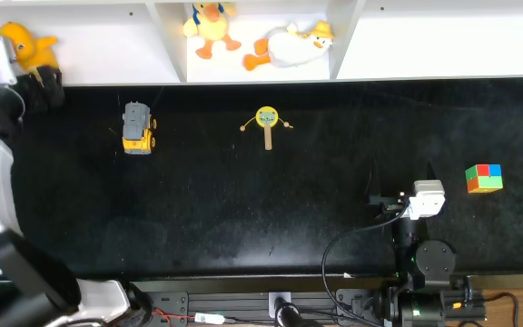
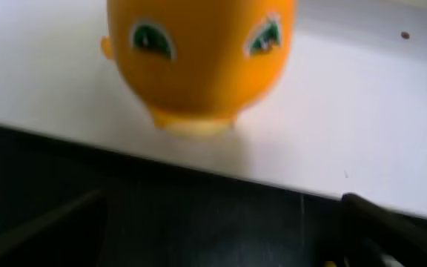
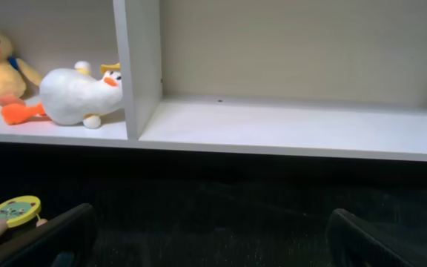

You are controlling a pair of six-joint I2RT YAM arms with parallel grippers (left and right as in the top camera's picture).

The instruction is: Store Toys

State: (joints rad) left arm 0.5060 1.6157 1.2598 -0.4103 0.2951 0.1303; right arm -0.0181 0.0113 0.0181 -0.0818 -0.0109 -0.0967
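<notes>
Currently, the black table (image 1: pixel 243 218) carries a white shelf (image 1: pixel 425 45) along its far edge, divided into 3 compartments.

1. Stored toys: an orange plush (image 1: pixel 24 44) sits in the left compartment. A yellow duck (image 1: pixel 212 23) and a white goose (image 1: pixel 289 45) share the middle compartment.
2. Toys on the table: a toy truck (image 1: pixel 137 127) stands left of centre, toward the far edge. A colour cube (image 1: pixel 484 178) lies near the right edge. A rattle drum (image 1: pixel 267 123) lies near the centre, toward the far edge.
3. Left gripper (image 2: pixel 223 204): at the far left corner, just in front of the orange plush, fingers apart, holding nothing.
4. Right gripper (image 3: pixel 212 213): low over the table right of centre, facing the shelf, fingers apart, holding nothing.

Step in hand, as a judgement: the orange plush is placed and released. 3 toys await storage.

Next move, as a judgement: back the left gripper clear of the shelf lip without nudging the plush. Then descend on the truck across its narrow sides. Alternatively, send the right arm to the cube and carry it to the right compartment.
</notes>
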